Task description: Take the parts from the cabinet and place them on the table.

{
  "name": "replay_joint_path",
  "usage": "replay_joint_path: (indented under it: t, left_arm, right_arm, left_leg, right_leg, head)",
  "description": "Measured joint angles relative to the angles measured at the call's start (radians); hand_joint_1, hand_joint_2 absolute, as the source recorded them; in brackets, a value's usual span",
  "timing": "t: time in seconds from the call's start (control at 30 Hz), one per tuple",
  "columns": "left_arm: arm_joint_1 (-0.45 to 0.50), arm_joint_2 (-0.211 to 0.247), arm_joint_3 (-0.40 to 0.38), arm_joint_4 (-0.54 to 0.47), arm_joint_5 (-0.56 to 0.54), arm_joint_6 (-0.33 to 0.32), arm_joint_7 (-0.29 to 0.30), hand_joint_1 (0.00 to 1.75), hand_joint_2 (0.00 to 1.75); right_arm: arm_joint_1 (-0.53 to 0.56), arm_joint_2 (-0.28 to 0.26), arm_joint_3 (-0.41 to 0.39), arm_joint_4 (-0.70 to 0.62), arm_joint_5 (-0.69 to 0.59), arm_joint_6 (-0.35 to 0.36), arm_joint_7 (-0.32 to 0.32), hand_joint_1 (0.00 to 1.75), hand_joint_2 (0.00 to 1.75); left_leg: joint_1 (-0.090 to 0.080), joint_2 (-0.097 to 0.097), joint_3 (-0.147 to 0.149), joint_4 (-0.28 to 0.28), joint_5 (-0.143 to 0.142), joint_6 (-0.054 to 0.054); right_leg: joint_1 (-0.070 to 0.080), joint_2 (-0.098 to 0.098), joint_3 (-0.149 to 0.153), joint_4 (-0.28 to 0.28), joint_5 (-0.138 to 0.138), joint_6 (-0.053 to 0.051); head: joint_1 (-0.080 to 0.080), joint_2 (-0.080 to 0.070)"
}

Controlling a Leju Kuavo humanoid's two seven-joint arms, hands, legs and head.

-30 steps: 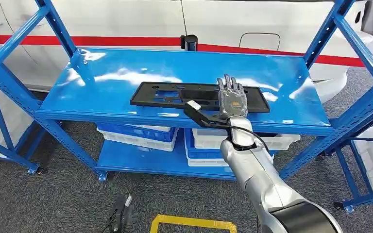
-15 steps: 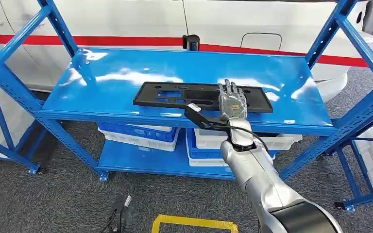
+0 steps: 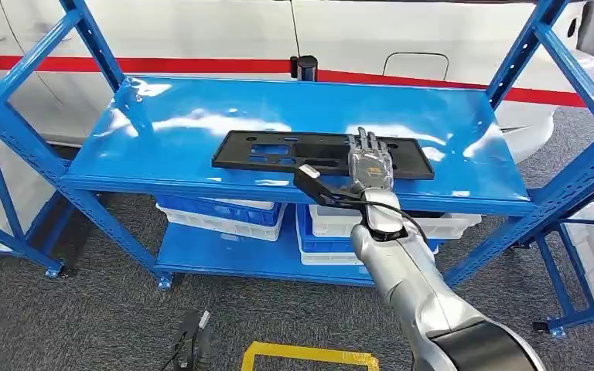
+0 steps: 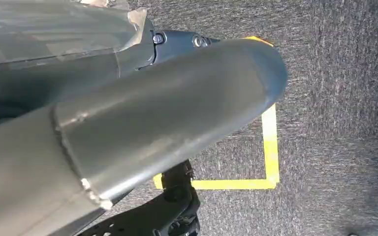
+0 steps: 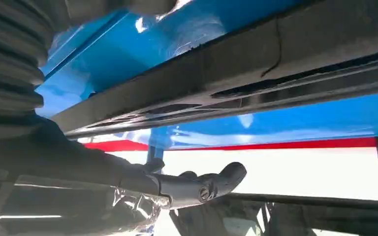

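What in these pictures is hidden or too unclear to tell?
- Head view: the right robot hand covers part of the black part; whether it grips is unclear.
- Head view: the bins sit partly behind the shelf edge; contents hidden.
- Left wrist view: the robot's own body blocks the left robot hand.

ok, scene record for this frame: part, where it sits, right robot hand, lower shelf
part: long black flat plastic part with cut-outs
location: lying flat on the blue rack's top shelf, near the front edge
right robot hand: right robot hand over the part's right portion, fingers extended; grip cannot be told
lower shelf: blue and white bins
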Motion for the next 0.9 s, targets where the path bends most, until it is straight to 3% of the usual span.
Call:
replay_joint_path:
  t: [0.7, 0.73, 0.9]
  left_arm:
    - [-0.002, -0.002, 0.015, 0.000, 0.008, 0.006, -0.003, 0.00, 0.00]
    - [-0.002, -0.002, 0.016, 0.000, 0.009, 0.006, -0.005, 0.00, 1.75]
    - [-0.002, -0.002, 0.023, 0.000, 0.011, -0.001, -0.017, 0.00, 1.75]
  right_arm:
    - [-0.016, -0.014, -0.091, 0.000, -0.059, -0.006, -0.070, 1.75, 1.75]
    - [-0.017, -0.014, -0.093, 0.000, -0.059, -0.006, -0.071, 1.75, 1.75]
    - [-0.017, -0.016, -0.098, 0.000, -0.059, -0.005, -0.075, 1.75, 1.75]
  left_leg:
    - [0.000, 0.000, 0.000, 0.000, 0.000, 0.000]
    - [0.000, 0.000, 0.000, 0.000, 0.000, 0.000]
    - [0.000, 0.000, 0.001, 0.000, 0.000, 0.000]
  right_leg:
    - [0.000, 0.000, 0.001, 0.000, 0.000, 0.000]
    - [0.000, 0.000, 0.001, 0.000, 0.000, 0.000]
    - [0.000, 0.000, 0.001, 0.000, 0.000, 0.000]
  head:
    - [0.000, 0.000]
    - [0.000, 0.000]
    - [0.000, 0.000]
